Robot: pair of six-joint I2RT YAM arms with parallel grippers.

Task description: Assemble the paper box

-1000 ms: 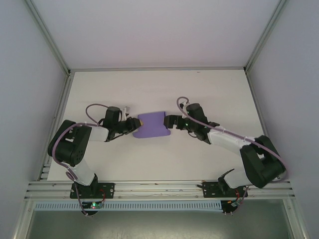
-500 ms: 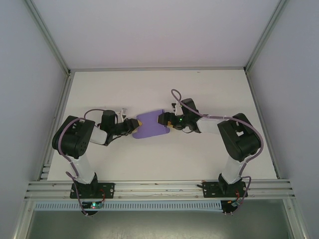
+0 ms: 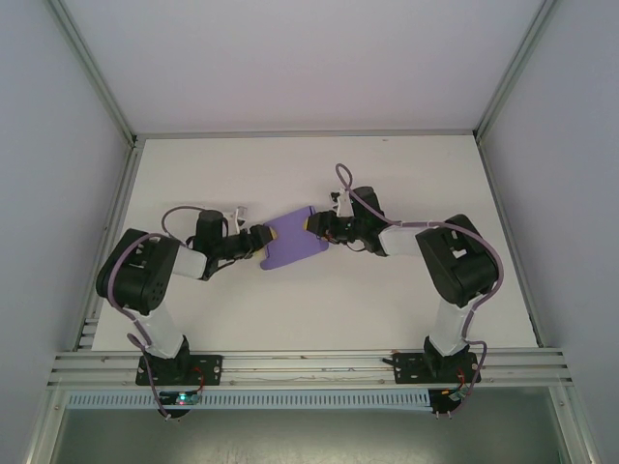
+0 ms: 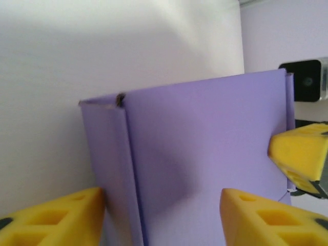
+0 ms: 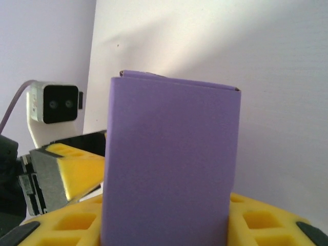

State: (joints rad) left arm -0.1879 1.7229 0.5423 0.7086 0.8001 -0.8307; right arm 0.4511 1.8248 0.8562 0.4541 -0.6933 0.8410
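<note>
A lavender-purple thin card paper box (image 5: pixel 171 159) is seen upright between the right gripper's yellow fingers (image 5: pixel 266 221), its side edges close against them. At the left, the left gripper's yellow finger (image 5: pixel 82 171) and a white camera housing (image 5: pixel 54 105) are seen above the white surface (image 5: pixel 277 61).

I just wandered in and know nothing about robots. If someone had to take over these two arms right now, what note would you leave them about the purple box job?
Left gripper: open, fingers on either side of the left end of the paper box, not clamping it.
Right gripper: shut on the box's right end.
Box: mid-table, between the two grippers, lying skewed.
Done: the card is already folded into a flat rectangular shape with creased side edges.
Left: finishing the assembly. Whether the end flaps are tucked cannot be told, so check them first.
</note>
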